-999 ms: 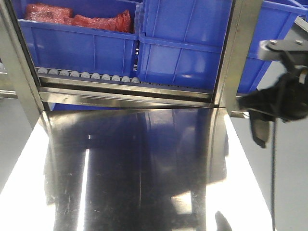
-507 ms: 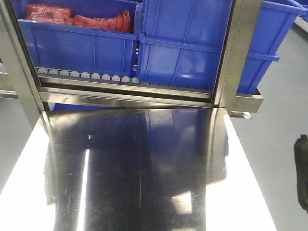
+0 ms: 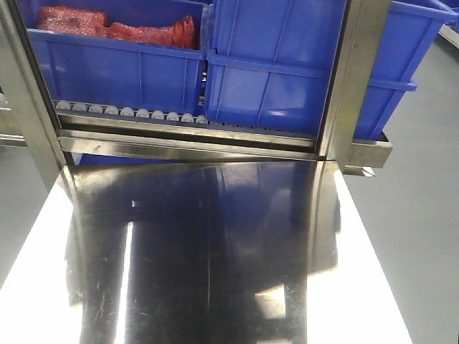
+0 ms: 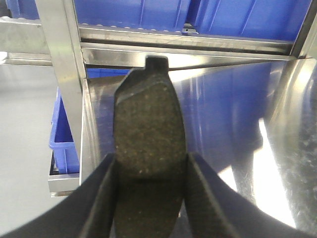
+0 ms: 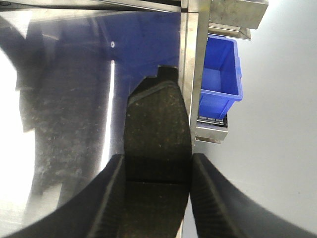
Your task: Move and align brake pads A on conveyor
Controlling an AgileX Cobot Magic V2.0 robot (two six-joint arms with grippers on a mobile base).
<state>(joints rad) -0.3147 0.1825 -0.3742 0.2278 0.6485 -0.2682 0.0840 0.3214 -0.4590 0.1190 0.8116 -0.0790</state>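
Observation:
In the left wrist view my left gripper (image 4: 150, 166) is shut on a dark-grey brake pad (image 4: 147, 124) that sticks out forward over the left edge of the shiny steel table (image 4: 237, 109). My right gripper (image 5: 157, 166) is shut on a second brake pad (image 5: 157, 129), whose thin cross groove sits between the fingers; it hangs over the table's right edge. Neither gripper nor pad shows in the front view. The conveyor is out of view.
A roller rack (image 3: 129, 111) with blue bins (image 3: 272, 64) stands behind the steel table (image 3: 208, 244); one bin holds red bagged parts (image 3: 115, 29). Steel uprights (image 3: 358, 79) flank the rack. A small blue bin (image 5: 220, 79) sits low beside the table's right edge, grey floor beyond.
The right arm with its dark pad was at the front view's right edge, dropped lower half a second ago, and has now left that view. The table and rack are unchanged.

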